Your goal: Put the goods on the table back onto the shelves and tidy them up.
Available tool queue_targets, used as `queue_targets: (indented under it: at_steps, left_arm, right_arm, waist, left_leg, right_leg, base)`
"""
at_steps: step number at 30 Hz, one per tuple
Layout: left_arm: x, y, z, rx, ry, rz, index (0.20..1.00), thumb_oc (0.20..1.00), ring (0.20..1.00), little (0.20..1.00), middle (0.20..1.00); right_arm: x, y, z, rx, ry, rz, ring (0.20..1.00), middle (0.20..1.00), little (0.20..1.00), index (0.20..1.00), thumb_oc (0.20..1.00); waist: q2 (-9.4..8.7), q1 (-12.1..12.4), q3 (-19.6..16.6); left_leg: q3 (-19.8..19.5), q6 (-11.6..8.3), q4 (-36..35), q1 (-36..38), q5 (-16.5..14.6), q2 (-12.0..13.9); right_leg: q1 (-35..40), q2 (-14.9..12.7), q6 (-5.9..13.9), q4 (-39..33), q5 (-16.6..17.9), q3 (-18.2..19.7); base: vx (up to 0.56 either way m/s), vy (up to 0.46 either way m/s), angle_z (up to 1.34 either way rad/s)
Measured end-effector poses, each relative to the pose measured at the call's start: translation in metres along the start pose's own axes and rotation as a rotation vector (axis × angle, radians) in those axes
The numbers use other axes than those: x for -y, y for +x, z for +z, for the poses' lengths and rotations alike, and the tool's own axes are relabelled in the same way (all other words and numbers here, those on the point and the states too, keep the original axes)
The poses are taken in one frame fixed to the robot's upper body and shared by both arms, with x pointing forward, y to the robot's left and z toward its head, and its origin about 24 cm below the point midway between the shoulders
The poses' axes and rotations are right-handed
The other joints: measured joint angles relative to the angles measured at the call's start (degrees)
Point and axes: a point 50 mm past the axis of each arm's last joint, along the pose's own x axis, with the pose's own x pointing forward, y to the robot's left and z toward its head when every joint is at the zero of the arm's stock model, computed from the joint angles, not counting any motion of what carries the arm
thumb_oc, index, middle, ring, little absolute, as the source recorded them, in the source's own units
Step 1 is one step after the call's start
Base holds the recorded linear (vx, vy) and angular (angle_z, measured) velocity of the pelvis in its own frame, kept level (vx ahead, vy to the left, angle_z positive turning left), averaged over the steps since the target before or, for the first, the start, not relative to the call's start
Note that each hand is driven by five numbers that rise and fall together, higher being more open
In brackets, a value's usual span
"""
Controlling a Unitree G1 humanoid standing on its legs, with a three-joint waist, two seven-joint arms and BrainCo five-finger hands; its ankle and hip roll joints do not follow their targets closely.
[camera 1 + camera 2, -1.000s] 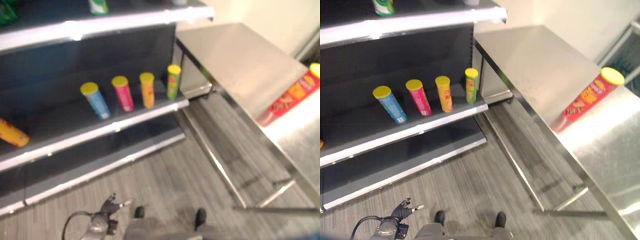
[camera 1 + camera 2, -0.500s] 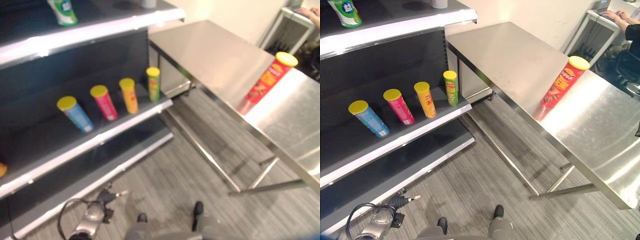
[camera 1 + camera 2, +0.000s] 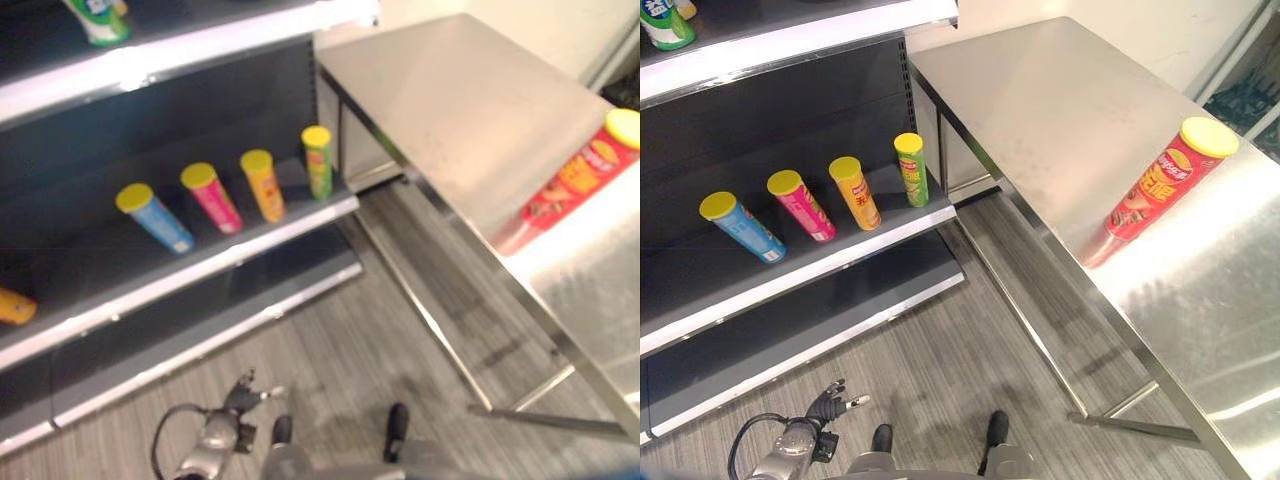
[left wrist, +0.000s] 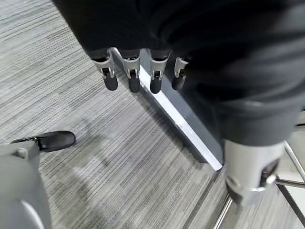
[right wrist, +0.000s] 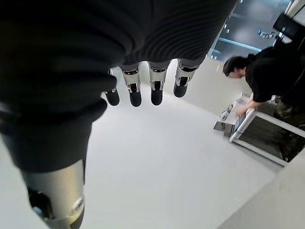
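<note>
One red cylindrical yellow-lidded can (image 3: 1162, 182) stands on the steel desk (image 3: 1060, 110) at 3 o'clock; four yellow-lidded cans (image 3: 855, 193) line the dark middle shelf (image 3: 800, 275) at 10 o'clock; left hand (image 4: 138, 71) hangs and right hand (image 5: 143, 88) is raised, fingers relaxed, empty.

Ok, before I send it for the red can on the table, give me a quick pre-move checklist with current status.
1. Red can upright on the steel table, nothing crowding it: ok.
2. Left robot hand holds nothing, fingers relaxed over the floor: ok.
3. Right robot hand holds nothing, fingers relaxed: ok.
4. Free spot on the middle shelf: ok, bare board to the left of the blue can; pink can, orange can and green can stand upright in a row.
5. Either hand within reach of the red can: cannot tell.
6. Person at a distance, in the right wrist view: ok.
</note>
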Motion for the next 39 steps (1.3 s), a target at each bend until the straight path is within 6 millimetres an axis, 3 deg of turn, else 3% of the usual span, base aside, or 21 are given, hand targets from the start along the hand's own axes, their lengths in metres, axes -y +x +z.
queue_targets:
  at_steps: [5,9,14,25,39]
  left_arm:
    - [-0.018,-0.001,-0.003,-0.011,0.032,0.037,1.0,1.0,1.0,1.0,1.0]
    - [-0.021,-0.004,-0.009,-0.026,0.03,0.045,1.0,1.0,1.0,1.0,1.0]
    - [-0.019,-0.007,-0.017,-0.049,0.029,0.038,1.0,1.0,1.0,1.0,1.0]
    - [-0.019,-0.006,-0.014,-0.041,0.032,0.039,1.0,1.0,1.0,1.0,1.0]
    - [-0.02,-0.006,-0.018,-0.056,0.03,0.04,1.0,1.0,1.0,1.0,1.0]
  right_arm:
    - [-0.021,0.004,-0.011,-0.051,0.013,0.085,1.0,1.0,1.0,1.0,1.0]
    - [-0.029,0.002,-0.015,-0.071,0.02,0.151,1.0,1.0,1.0,1.0,1.0]
    - [-0.023,-0.001,-0.02,-0.106,-0.048,0.217,1.0,1.0,1.0,1.0,1.0]
    - [-0.01,0.002,-0.027,-0.167,-0.157,0.214,1.0,1.0,1.0,1.0,1.0]
    - [-0.03,0.013,-0.037,-0.231,-0.171,0.249,1.0,1.0,1.0,1.0,1.0]
  waist:
    - [-1.53,0.47,-0.17]
    - [-1.64,1.17,-0.14]
    - [-1.63,1.44,-0.14]
    - [-1.58,1.76,-0.15]
    - [-0.97,2.49,0.18]
  left_leg:
    - [0.2,-0.21,-0.93,-0.19,-0.24,-0.86]
    - [0.21,-0.19,-0.93,-0.4,-0.22,-1.17]
    - [0.0,-0.18,-0.93,-0.6,-0.2,-1.16]
    - [-0.01,-0.17,-0.91,-1.39,-0.19,-1.16]
    - [-0.23,-0.18,-0.79,-3.3,-0.14,-1.16]
  right_leg:
    - [-0.79,-0.95,0.78,-0.03,0.51,0.26]
    - [-1.01,-1.28,1.09,-0.03,0.61,0.32]
    - [-1.14,-1.28,1.32,-0.03,0.44,0.23]
    - [-1.96,-1.27,0.77,-0.03,0.87,0.24]
    - [-3.53,-1.25,0.78,-0.03,0.97,-0.13]
  base:
    - [0.01,0.002,0.02]
    - [0.0,0.0,0.0]
    - [0.0,0.0,0.0]
    - [0.0,0.0,0.0]
    - [0.0,-0.001,0.01]
